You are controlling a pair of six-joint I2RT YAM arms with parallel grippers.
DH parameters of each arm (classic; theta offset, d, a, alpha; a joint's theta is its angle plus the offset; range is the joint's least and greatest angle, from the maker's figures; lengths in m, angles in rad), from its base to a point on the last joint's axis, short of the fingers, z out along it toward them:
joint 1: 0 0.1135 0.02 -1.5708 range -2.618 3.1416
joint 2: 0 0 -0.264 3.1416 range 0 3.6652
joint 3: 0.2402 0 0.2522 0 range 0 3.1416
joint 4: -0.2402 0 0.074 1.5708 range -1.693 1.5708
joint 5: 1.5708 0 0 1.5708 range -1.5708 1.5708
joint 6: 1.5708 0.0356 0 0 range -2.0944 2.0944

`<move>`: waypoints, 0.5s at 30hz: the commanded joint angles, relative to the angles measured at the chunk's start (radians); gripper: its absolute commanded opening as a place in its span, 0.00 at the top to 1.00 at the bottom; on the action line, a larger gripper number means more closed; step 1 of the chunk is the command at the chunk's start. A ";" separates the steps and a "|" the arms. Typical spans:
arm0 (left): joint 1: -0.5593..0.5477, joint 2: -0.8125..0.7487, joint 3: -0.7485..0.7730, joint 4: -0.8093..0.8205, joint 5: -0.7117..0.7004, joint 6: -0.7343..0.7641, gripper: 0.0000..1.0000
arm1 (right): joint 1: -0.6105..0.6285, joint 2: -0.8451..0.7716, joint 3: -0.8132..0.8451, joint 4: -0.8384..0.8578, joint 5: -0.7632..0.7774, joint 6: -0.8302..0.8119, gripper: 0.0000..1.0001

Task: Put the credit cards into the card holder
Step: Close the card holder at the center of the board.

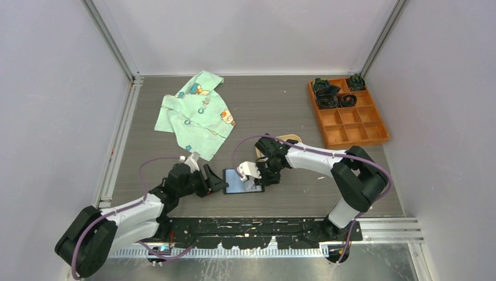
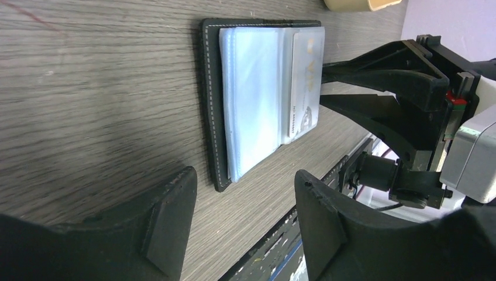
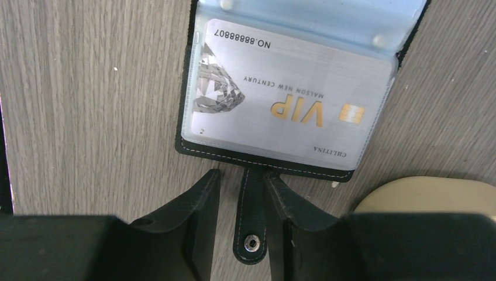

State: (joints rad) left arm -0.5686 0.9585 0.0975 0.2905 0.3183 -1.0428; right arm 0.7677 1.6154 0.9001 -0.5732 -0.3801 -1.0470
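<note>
The black card holder (image 1: 241,182) lies open on the table between both arms. Its clear sleeves face up. A silver VIP credit card (image 3: 286,99) sits inside the top sleeve; it also shows in the left wrist view (image 2: 305,82). No other cards are in view. My right gripper (image 3: 243,175) is open low over the holder's right edge, and its fingers straddle the snap tab (image 3: 252,216), which lies flat; the right finger touches it. My left gripper (image 2: 244,175) is open and empty, just short of the holder's left edge (image 2: 209,99).
A beige oval tray (image 1: 288,139) lies just behind the right gripper. A green printed cloth (image 1: 196,114) lies at the back left. An orange compartment tray (image 1: 348,111) with dark items stands at the back right.
</note>
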 commanded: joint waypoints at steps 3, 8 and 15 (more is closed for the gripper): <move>-0.040 0.146 0.003 0.110 -0.011 -0.029 0.38 | 0.010 0.035 0.018 -0.015 0.043 -0.031 0.62; -0.042 0.215 -0.008 0.237 0.012 -0.045 0.45 | 0.014 0.038 0.020 -0.019 0.040 -0.031 0.63; -0.043 0.153 -0.012 0.330 0.056 -0.051 0.47 | 0.027 0.047 0.025 -0.024 0.044 -0.031 0.64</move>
State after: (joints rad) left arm -0.6041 1.1572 0.0914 0.5415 0.3408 -1.0966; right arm 0.7792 1.6287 0.9203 -0.5987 -0.3561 -1.0508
